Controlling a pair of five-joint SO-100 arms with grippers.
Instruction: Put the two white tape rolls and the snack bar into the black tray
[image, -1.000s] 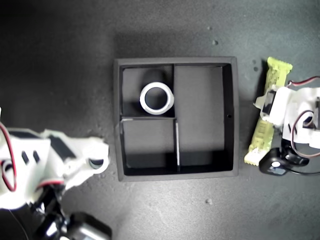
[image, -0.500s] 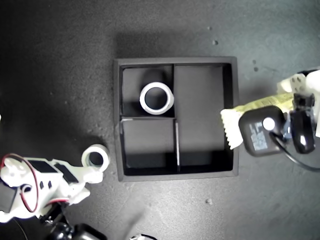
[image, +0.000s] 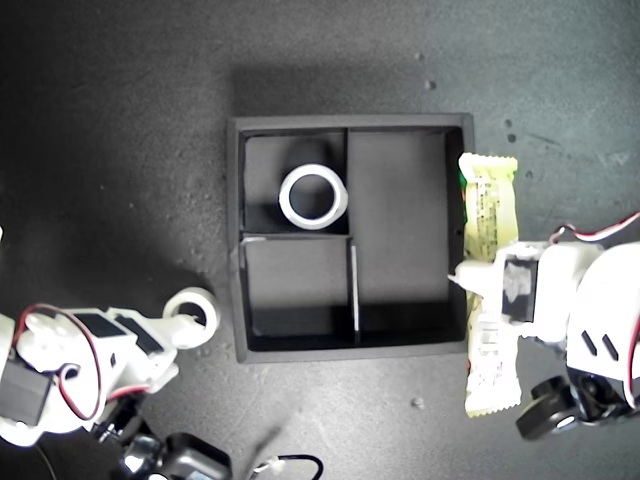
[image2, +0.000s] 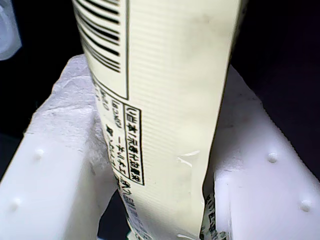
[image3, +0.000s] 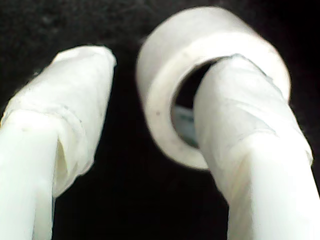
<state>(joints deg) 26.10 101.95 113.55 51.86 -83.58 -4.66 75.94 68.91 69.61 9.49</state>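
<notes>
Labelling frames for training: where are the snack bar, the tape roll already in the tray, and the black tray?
snack bar (image: 488, 215): exterior view, upper wrapper.
tape roll in tray (image: 313, 197): exterior view, white ring.
black tray (image: 352, 122): exterior view, top wall.

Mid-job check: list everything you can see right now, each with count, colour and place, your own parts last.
black tray: one, matte black, centre of the exterior view.
tape roll in tray: one, white, in a small compartment.
second tape roll: one, white, outside the tray on the exterior view's left, one finger of my second tool through its hole.
snack bar: one, cream-yellow, beside the tray's wall on the exterior view's right, gripped.
table: dark.
my first tool: white, shut on the bar.
my second tool: white, open.
</notes>
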